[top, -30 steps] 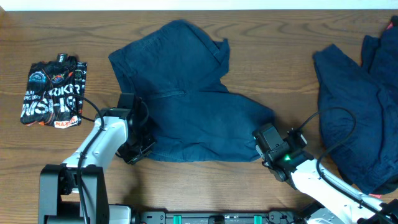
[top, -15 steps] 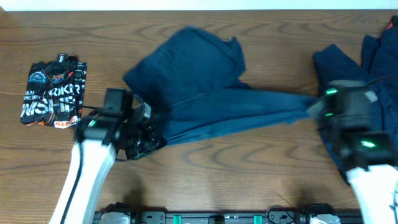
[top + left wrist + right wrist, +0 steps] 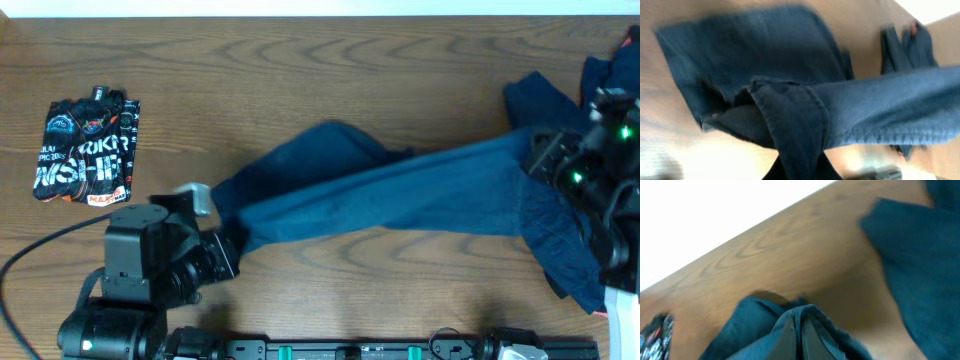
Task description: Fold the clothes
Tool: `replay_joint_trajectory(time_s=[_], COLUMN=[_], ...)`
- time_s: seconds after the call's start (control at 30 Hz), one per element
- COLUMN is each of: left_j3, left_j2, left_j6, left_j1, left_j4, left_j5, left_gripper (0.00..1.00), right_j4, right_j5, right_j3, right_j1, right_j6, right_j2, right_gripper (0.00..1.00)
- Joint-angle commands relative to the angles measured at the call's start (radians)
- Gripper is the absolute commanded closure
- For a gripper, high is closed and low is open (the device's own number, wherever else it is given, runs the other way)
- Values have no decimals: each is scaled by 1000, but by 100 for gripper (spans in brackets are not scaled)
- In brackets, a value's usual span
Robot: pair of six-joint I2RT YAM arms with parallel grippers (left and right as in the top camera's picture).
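Well apart, left arm [image 3: 135, 272] and right arm [image 3: 608, 175] hold shorts [image 3: 400, 190] taut.

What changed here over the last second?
The navy shorts, spread flat a second ago, are now stretched into a long band: the right jaws carried one corner far to the right, up to the navy pile, while the left jaws lifted the other corner well off the table. Both kept their grip. The pile and the folded printed garment stayed put.
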Motion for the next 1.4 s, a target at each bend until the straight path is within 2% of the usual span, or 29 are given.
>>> replay_joint_trajectory(time_s=[0.0, 0.27, 0.43, 0.73, 0.77, 0.8, 0.87, 0.9, 1.0, 1.03, 1.13, 1.2, 1.27, 1.37], left_j3=[-19, -23, -23, -23, -23, -23, -23, -23, -17, -6, 34, 54, 60, 60], left_j2=[28, 260, 454, 760, 784, 805, 838, 847, 842, 832, 800, 769, 732, 689], left_j6=[-88, -102, -121, -121, -121, -121, -120, -120, -121, -121, -120, -120, -120, -120], left_j1=[29, 29, 29, 35, 40, 45, 61, 72, 124, 147, 205, 233, 246, 241], left_j4=[45, 58, 90, 228, 244, 261, 295, 313, 365, 369, 365, 348, 317, 257], left_j5=[-375, -396, -533, -552, -552, -552, -555, -558, -558, -558, -550, -547, -529, -417], left_gripper=[94, 94, 94, 92, 89, 86, 70, 63, 59, 56, 45, 42, 41, 41], right_j4=[106, 260, 270, 291, 296, 304, 324, 330, 320, 311, 272, 210, 112, -26], right_j5=[104, 46, 41, 40, 40, 42, 42, 43, 95, 119, 143, 118, 109, 103], right_j3=[38, 38, 38, 38, 38, 38, 38, 40, 47, 47, 47, 47, 47, 44], right_j1=[-10, 171, 266, 402, 414, 424, 436, 438, 423, 412, 364, 327, 293, 261], right_j6=[-158, -209, -187, -171, -171, -167, -166, -166, -118, -97, -66, -69, -71, -71], right_j2=[84, 358, 562, 825, 837, 843, 845, 840, 802, 784, 707, 657, 621, 620], right_gripper=[99, 99, 99, 99, 99, 96, 80, 71, 32, 24, 19, 13, 14, 9])
